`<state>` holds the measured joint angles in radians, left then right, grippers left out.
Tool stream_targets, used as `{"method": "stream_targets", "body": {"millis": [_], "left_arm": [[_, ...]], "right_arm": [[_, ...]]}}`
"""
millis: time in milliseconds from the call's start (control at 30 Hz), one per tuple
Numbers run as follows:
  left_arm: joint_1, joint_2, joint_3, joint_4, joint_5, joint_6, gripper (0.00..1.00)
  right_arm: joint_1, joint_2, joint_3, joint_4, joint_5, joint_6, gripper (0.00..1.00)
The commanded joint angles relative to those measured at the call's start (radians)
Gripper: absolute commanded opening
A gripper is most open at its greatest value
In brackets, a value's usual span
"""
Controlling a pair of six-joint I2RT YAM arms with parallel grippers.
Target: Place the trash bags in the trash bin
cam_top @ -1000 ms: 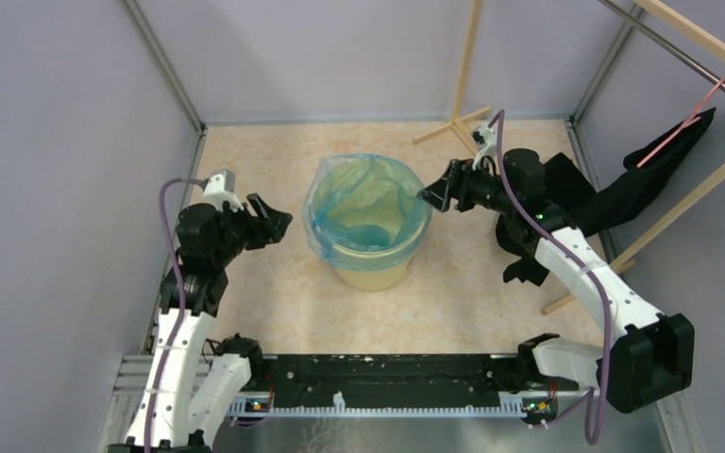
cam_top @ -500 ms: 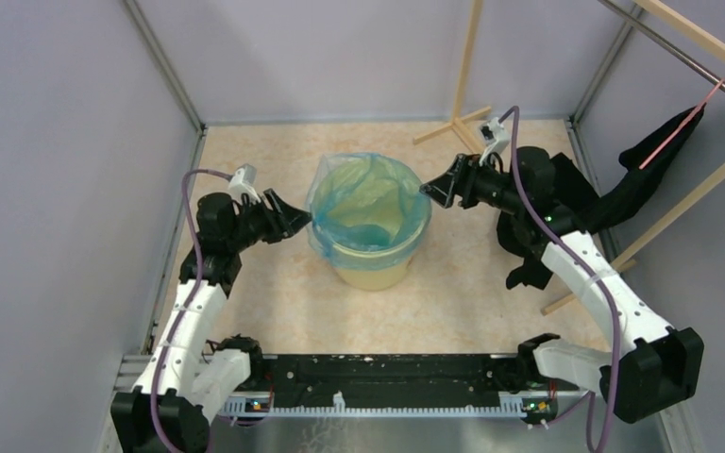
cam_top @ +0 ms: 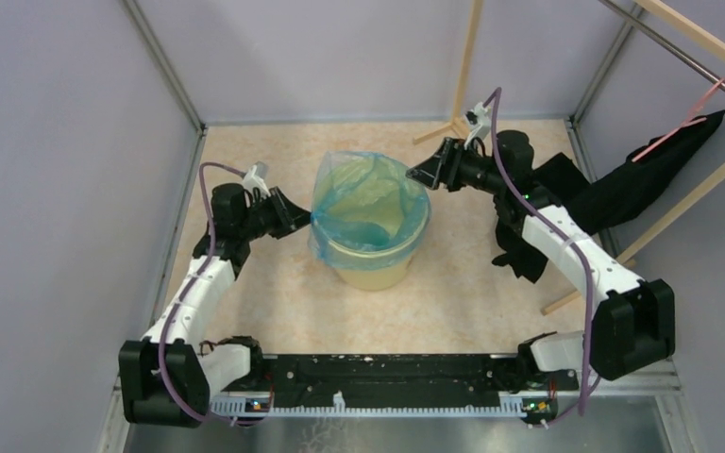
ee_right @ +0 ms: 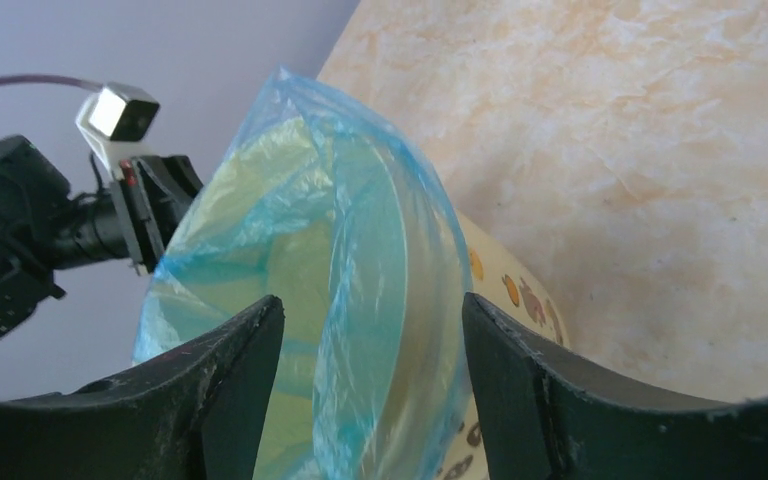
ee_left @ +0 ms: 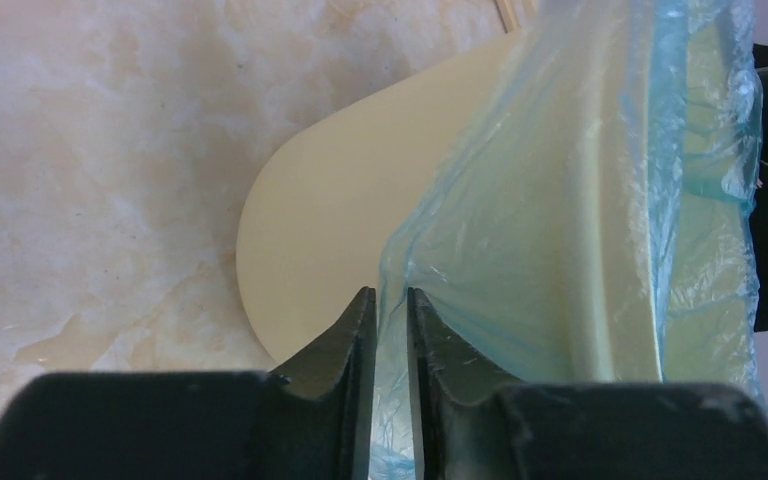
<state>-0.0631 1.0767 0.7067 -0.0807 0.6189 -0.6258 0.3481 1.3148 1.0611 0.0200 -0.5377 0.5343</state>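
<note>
- I see the trash bag (cam_top: 370,198) sitting inside the trash bin (cam_top: 374,272), which stands near the middle of the table (cam_top: 274,293). The blue film lines the inside, and its mouth rises above the rim.
- In my judgement most of the task is done, because the bag is in the bin. What is left is to settle the mouth over the rim all around (on the far side the film stands up loose and is not folded down).
- The left gripper (ee_left: 390,312) has its jaws almost pressed together. They pinch a fold of the film at the left side of the bin, just outside the rim.
- The right gripper (ee_right: 370,330) has its jaws spread wide and holds nothing. The raised edge of the bag is in front of the gap, and I cannot tell if a finger touches the film.
- The black cloth (cam_top: 623,189) lies well apart on the right.
</note>
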Motion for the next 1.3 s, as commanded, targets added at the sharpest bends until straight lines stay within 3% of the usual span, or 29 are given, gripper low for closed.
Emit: {"method": "stream_targets", "body": {"millis": [0, 167, 233, 433, 567, 600, 700, 1000, 1100, 1267], "left_arm": [[0.005, 0.052, 0.067, 0.052, 0.036, 0.015, 0.19], [0.005, 0.142, 0.130, 0.005, 0.090, 0.062, 0.00], [0.005, 0.174, 0.155, -0.023, 0.111, 0.074, 0.00], [0.005, 0.222, 0.152, -0.027, 0.095, 0.073, 0.00], [0.005, 0.243, 0.153, -0.026, 0.081, 0.071, 0.00], [0.005, 0.246, 0.156, -0.029, 0.082, 0.068, 0.00], [0.005, 0.240, 0.155, -0.025, 0.086, 0.061, 0.00], [0.003, 0.184, 0.074, -0.025, 0.073, 0.028, 0.00], [0.002, 0.166, 0.065, -0.026, 0.086, 0.018, 0.00], [-0.007, 0.125, 0.094, -0.050, 0.095, 0.020, 0.00]], "right_arm": [[-0.011, 0.078, 0.081, 0.114, -0.055, 0.079, 0.62], [-0.011, 0.181, 0.101, 0.237, -0.142, 0.220, 0.55], [-0.009, 0.214, 0.097, 0.307, -0.175, 0.278, 0.53], [-0.009, 0.265, 0.079, 0.354, -0.174, 0.335, 0.26], [-0.011, 0.255, 0.065, 0.282, -0.114, 0.287, 0.16], [-0.011, 0.253, 0.060, 0.280, -0.113, 0.286, 0.16], [-0.010, 0.241, 0.045, 0.295, -0.135, 0.306, 0.35], [-0.017, 0.176, 0.060, 0.325, -0.071, 0.390, 0.63], [-0.016, 0.206, 0.089, 0.332, -0.075, 0.416, 0.62], [-0.010, 0.253, 0.084, 0.371, -0.093, 0.453, 0.43]]}}
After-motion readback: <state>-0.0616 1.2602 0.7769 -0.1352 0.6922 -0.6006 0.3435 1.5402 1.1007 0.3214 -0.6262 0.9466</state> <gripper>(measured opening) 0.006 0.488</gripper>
